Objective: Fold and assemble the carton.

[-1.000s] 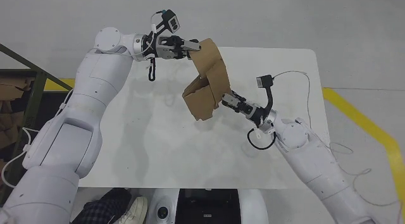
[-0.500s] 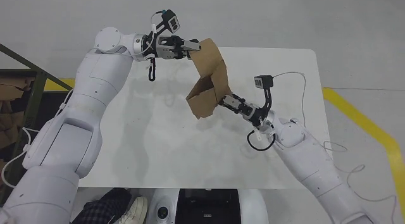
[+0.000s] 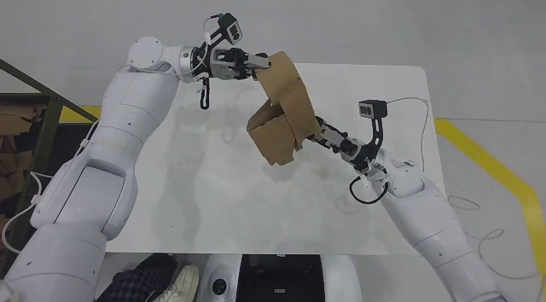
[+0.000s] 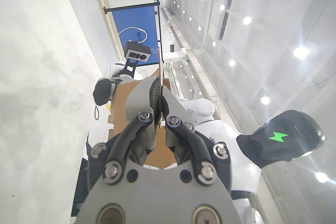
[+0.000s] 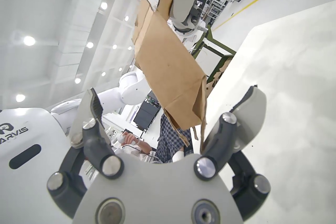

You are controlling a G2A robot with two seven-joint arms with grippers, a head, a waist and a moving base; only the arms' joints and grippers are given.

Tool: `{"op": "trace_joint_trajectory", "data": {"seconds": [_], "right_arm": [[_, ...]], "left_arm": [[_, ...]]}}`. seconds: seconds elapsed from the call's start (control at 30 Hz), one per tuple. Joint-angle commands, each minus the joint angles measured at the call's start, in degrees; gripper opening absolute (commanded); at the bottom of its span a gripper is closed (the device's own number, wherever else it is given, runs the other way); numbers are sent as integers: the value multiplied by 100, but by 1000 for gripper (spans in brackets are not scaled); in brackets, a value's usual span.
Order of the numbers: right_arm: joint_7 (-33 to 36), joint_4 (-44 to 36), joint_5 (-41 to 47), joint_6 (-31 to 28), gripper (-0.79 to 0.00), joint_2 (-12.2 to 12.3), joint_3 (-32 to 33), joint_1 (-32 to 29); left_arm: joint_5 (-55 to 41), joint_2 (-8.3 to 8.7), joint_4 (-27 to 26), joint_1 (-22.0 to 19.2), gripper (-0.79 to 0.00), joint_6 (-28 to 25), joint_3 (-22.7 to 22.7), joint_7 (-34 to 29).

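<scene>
While the left jaws are pinching the top flap of the brown cardboard carton [image 3: 286,101] and holding it above the white desk [image 3: 213,187], the wide-open right jaws should be closing gently on just one lower flap.

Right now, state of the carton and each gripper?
carton: partly unfolded, flaps loose, held up off the table.
left gripper: shut on one edge of the carton.
right gripper: open at the carton's other end, not clamped.
</scene>
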Motion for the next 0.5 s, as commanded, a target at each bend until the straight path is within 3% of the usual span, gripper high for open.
{"op": "trace_joint_trajectory", "data": {"seconds": [0.0, 0.13, 0.23, 0.47], "right_arm": [[96, -27, 63, -3, -126, 13, 46, -21], [305, -70, 129, 15, -320, 32, 96, -38], [449, -103, 137, 43, -394, 40, 103, -41], [634, -131, 182, 109, -453, 36, 85, -20]], "left_arm": [[-1, 0, 0, 0, -785, 0, 0, 0], [-1, 0, 0, 0, -785, 0, 0, 0], [-1, 0, 0, 0, -785, 0, 0, 0], [-1, 0, 0, 0, -785, 0, 0, 0]]}}
